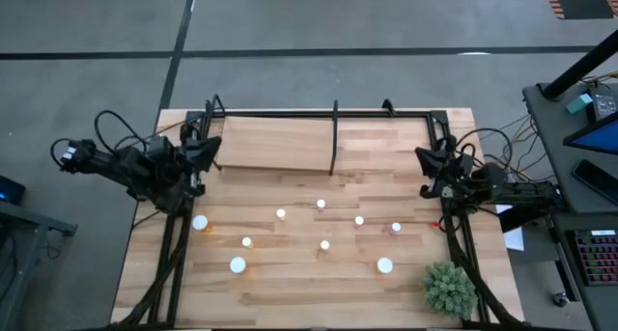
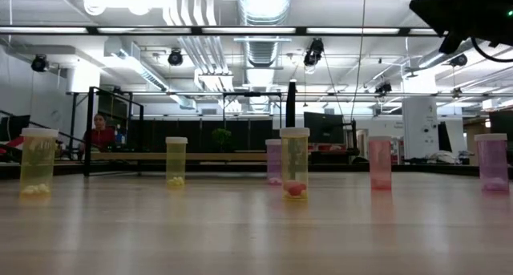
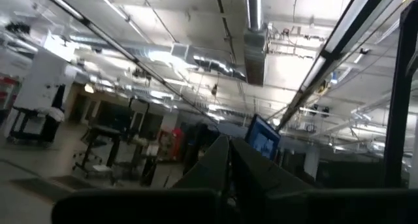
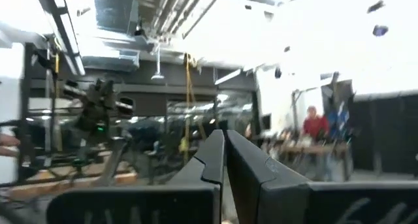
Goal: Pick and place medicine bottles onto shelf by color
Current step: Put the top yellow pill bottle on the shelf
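Several small medicine bottles with white caps stand upright and scattered on the tabletop, among them one (image 1: 199, 222) at the left, one (image 1: 321, 204) in the middle and one (image 1: 384, 264) near the front. The low view shows yellow bodies (image 2: 294, 163) and pink ones (image 2: 379, 163). The shelf (image 1: 270, 143), a pale board with a black post (image 1: 334, 138), lies at the far side. My left gripper (image 1: 210, 150) (image 3: 228, 142) is shut, raised by the shelf's left end and pointing up into the room. My right gripper (image 1: 423, 160) (image 4: 224, 136) is shut at the far right, clear of the bottles.
A green spiky plant (image 1: 449, 288) stands at the table's near right corner. A black frame rail (image 1: 319, 113) runs along the far edge behind the shelf. Desks with equipment (image 1: 589, 177) stand to the right of the table. A person (image 4: 315, 126) sits far off in the room.
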